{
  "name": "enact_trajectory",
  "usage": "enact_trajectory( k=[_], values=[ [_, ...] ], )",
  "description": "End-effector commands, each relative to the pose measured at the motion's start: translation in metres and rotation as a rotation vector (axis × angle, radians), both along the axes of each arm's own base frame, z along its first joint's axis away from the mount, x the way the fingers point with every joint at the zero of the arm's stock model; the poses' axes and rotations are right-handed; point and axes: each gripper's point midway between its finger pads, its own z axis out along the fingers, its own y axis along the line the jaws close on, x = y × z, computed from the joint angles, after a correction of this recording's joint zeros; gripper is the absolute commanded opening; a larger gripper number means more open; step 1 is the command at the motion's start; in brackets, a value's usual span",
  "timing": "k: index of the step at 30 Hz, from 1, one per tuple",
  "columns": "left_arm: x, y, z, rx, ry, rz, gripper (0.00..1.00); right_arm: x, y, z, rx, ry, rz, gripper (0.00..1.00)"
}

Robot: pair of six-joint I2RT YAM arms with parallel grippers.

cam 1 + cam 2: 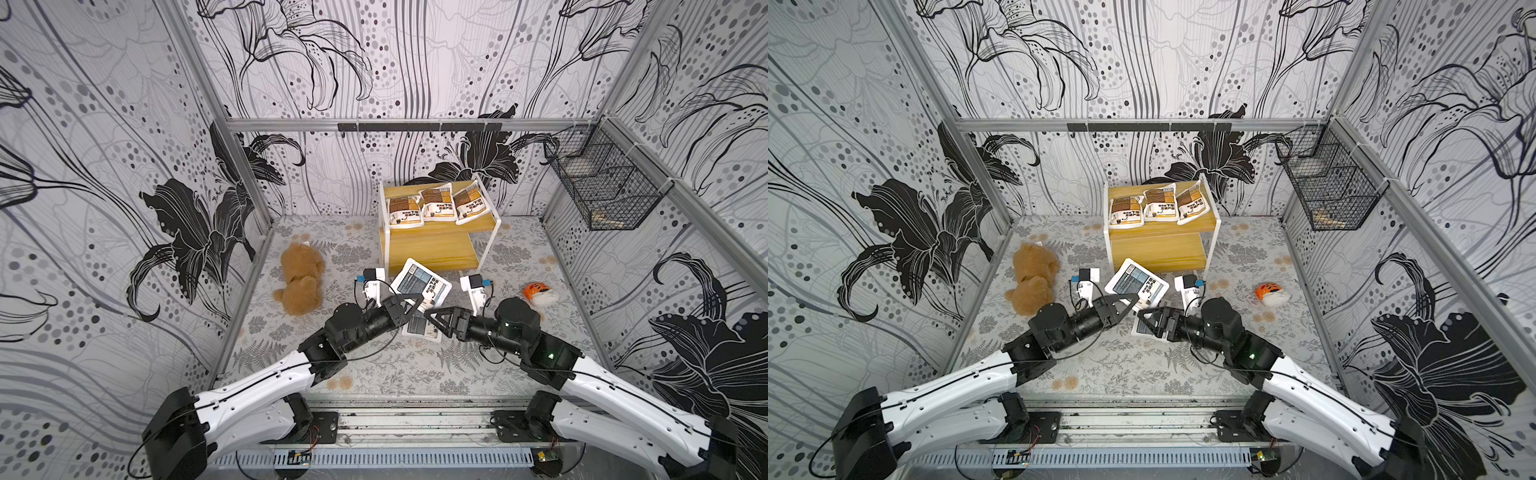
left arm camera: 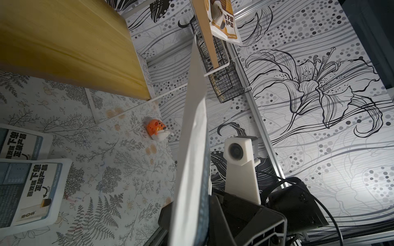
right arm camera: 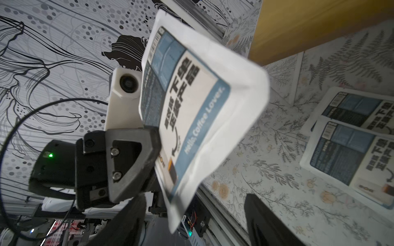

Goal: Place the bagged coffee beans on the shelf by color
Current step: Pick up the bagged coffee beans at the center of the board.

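My left gripper is shut on the lower edge of a grey-blue bag of coffee beans, held tilted in the air just in front of the shelf. The left wrist view shows this bag edge-on between the jaws. My right gripper stands open right beside it; the bag's corner hangs between its spread fingers without contact. Two more grey-blue bags lie on the table under the grippers. Three brown-orange bags lie in a row on the upper board.
A brown plush bear lies left of the shelf. On the table to the right sits a small orange-and-white toy. A black wire basket hangs on the right wall. The shelf's lower board is bare.
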Motion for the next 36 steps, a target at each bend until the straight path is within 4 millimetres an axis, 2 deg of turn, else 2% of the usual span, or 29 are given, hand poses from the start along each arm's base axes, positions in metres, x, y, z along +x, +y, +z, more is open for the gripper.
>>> enact_trajectory(
  k=[1, 4, 11, 15, 20, 23, 26, 36],
  values=[
    [-0.006, -0.005, -0.02, 0.155, 0.019, -0.126, 0.0, 0.001, -0.014, 0.008, -0.034, -0.018, 0.023, 0.8],
    [-0.009, -0.008, -0.023, 0.184, 0.033, -0.236, 0.0, 0.008, -0.022, 0.018, -0.024, -0.034, 0.043, 0.8],
    [-0.017, -0.02, -0.02, 0.227, 0.025, -0.397, 0.0, 0.008, -0.004, 0.044, -0.015, -0.08, 0.198, 0.77],
    [-0.014, -0.02, -0.012, 0.241, 0.002, -0.399, 0.0, 0.012, 0.002, 0.044, -0.01, -0.07, 0.214, 0.7],
    [-0.011, -0.015, -0.01, 0.243, 0.004, -0.393, 0.0, 0.015, -0.006, 0.04, -0.057, -0.075, 0.167, 0.71],
    [-0.016, -0.014, -0.01, 0.254, 0.005, -0.42, 0.0, 0.022, -0.018, 0.026, -0.149, -0.04, 0.09, 0.76],
    [-0.021, -0.013, -0.009, 0.257, 0.008, -0.447, 0.0, 0.025, -0.023, 0.012, -0.207, -0.005, 0.071, 0.78],
    [-0.027, -0.011, 0.005, 0.231, -0.03, -0.474, 0.0, 0.022, -0.005, 0.016, -0.173, 0.004, 0.171, 0.79]
  ],
)
